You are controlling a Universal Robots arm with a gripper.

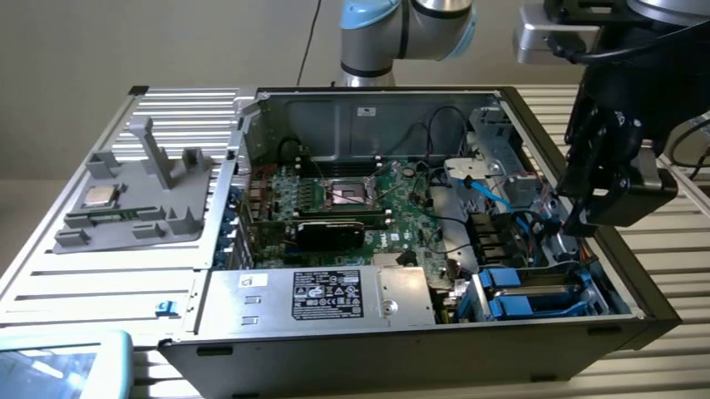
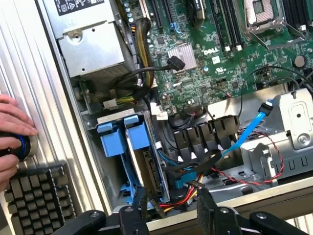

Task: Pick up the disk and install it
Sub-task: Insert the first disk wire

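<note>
Pincer (image 2: 172, 205) spread wide, disk (image 2: 138, 142) blue-framed, edge-on

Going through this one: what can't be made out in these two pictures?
1. Disk, wrist view: edge-on beside the blue frame; label face out of sight.
2. Hand, wrist view: cut off by the picture's edge; it covers part of a black knob.
3. Power supply label, exterior view: print too small to read.
</note>
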